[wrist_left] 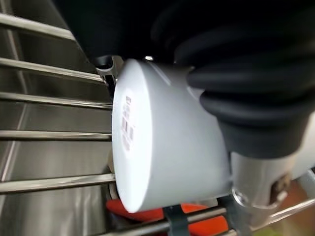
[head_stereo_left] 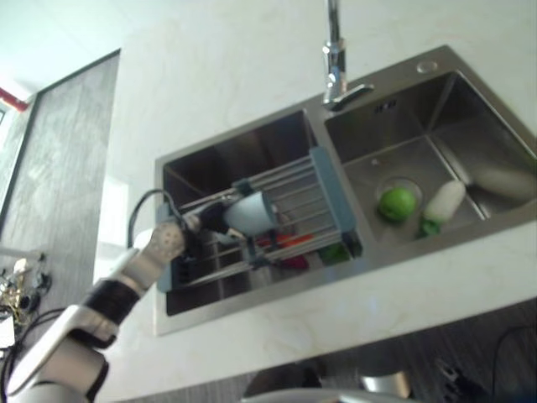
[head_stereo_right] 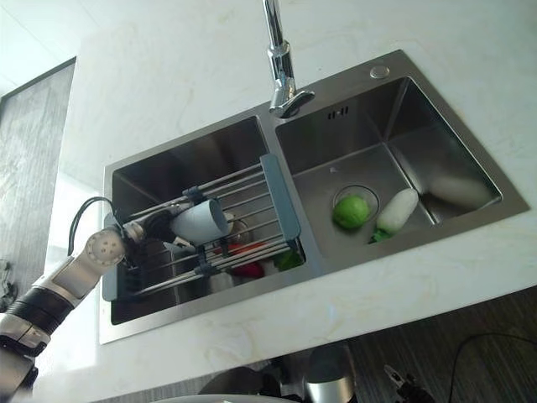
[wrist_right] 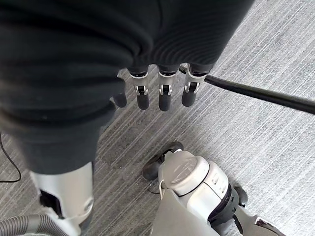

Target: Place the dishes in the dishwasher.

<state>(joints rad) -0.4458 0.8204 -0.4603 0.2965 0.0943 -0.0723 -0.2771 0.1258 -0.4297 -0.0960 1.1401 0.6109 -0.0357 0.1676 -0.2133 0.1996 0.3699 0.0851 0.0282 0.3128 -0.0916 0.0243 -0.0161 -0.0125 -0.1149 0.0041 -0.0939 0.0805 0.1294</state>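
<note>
A white cup lies on its side on the sliding wire rack that spans the left basin of the steel sink. My left hand comes in from the lower left and is open around the cup's left side. Close up, the cup has its labelled base turned outward and rests against the rack's bars. My right hand hangs over the grey striped floor, fingers relaxed and holding nothing.
Red and green items lie under the rack. In the right basin a green ball-like vegetable sits next to a white radish. The faucet stands behind the basins. White counter surrounds the sink.
</note>
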